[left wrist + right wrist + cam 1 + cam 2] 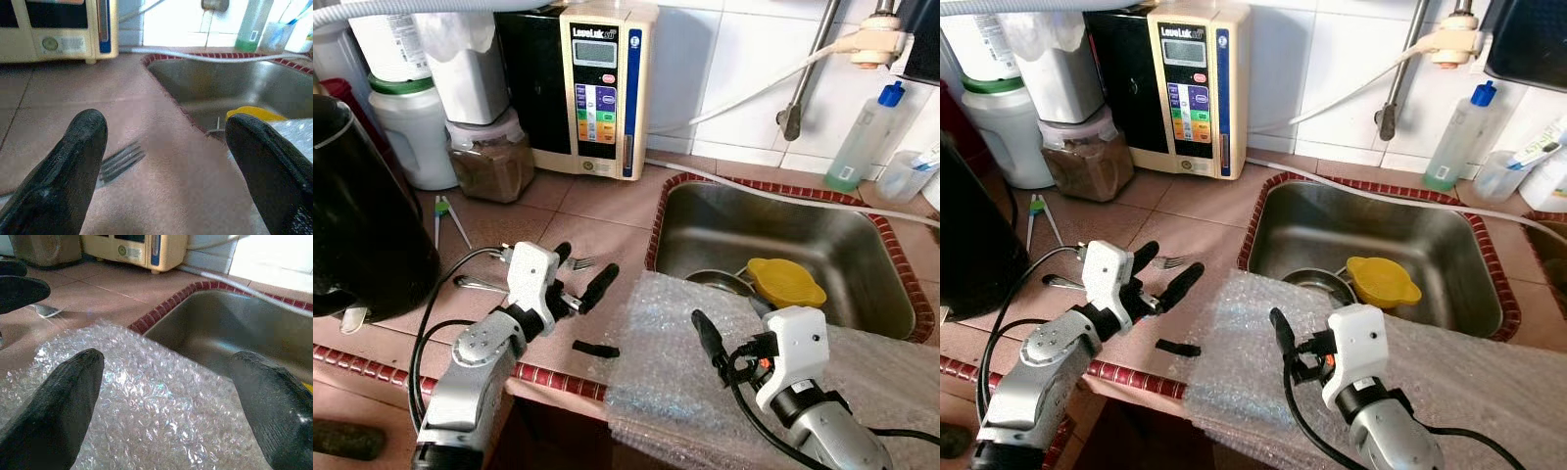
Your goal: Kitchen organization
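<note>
I am hovering my left gripper (pixel 578 272) over the fork (pixel 120 161) on the tiled bench (pixel 597 211), jaws spread wide and holding nothing. Picking it up looks like the step in hand; next I need to drop lower and straddle its thin steel handle. My right gripper (pixel 171 396), also gaping empty, is hanging over crinkly bubble wrap (pixel 666 362) beside the steel sink (pixel 862 284).

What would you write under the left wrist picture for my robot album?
Left gripper open above the tiled counter, a fork lying ahead beside the sink.
</note>
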You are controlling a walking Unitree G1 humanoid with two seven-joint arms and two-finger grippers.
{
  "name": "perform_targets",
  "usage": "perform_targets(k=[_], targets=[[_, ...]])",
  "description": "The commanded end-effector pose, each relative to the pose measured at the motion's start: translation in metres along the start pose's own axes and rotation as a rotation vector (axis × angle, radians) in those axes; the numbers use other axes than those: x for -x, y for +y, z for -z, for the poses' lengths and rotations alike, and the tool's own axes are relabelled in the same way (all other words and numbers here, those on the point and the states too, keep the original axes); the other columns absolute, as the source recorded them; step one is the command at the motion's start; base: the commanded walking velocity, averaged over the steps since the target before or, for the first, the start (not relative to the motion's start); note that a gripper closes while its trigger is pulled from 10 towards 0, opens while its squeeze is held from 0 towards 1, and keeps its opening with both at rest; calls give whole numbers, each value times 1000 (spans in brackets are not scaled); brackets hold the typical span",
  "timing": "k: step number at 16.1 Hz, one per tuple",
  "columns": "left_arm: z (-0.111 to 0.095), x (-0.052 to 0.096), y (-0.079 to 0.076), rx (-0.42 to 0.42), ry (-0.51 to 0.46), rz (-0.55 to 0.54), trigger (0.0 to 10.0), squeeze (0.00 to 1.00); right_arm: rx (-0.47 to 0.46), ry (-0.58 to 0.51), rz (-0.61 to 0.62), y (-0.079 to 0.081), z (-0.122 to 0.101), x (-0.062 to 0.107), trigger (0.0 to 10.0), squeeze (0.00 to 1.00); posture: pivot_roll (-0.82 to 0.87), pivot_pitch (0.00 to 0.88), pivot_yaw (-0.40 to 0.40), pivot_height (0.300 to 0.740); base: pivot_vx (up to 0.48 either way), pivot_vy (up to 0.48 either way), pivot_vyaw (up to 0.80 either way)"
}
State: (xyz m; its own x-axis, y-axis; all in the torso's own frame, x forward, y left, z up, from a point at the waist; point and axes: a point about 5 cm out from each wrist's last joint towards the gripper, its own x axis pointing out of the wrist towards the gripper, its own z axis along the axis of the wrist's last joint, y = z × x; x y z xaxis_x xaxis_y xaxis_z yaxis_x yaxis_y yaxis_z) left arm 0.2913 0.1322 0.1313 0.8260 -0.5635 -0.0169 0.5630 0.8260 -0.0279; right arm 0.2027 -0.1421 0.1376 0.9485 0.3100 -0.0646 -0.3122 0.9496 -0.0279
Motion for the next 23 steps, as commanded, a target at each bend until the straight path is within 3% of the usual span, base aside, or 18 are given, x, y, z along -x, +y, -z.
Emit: perform_targets(k=[1,3,6,11,18,19,20,23], targets=[[-2,1,-3,-2,5,2,10000,1000,15,-20,6,0,-5,2,10000,0,59,35,9,740,0,0,0],[1,-1,-5,-21,26,22,10000,1000,14,-3,-65,8,-5,0,10000,0,59,34,8,740,0,0,0],[4,-17,-9,-24,45,45,10000,1000,-19,47,-25,0,5,8,10000,0,35,32,23,740,0,0,0],[12,-34,-19,-25,74,45,10000,1000,-30,37,-13,4,2,6,10000,0,15,32,42,740,0,0,0],[26,-40,-2,-63,130,-118,10000,1000,-23,21,-27,8,-2,3,10000,0,9,40,43,740,0,0,0],[27,-42,-2,-62,134,-121,10000,545,-23,21,-27,9,-3,4,10000,0,5,44,45,740,0,0,0],[29,-43,-5,-54,146,-113,10000,0,-24,20,-27,9,-3,4,10000,0,4,45,46,740,0,0,0],[37,-45,-5,-43,185,-145,10000,0,-29,19,-24,10,-3,5,10000,0,2,52,54,740,0,0,0]])
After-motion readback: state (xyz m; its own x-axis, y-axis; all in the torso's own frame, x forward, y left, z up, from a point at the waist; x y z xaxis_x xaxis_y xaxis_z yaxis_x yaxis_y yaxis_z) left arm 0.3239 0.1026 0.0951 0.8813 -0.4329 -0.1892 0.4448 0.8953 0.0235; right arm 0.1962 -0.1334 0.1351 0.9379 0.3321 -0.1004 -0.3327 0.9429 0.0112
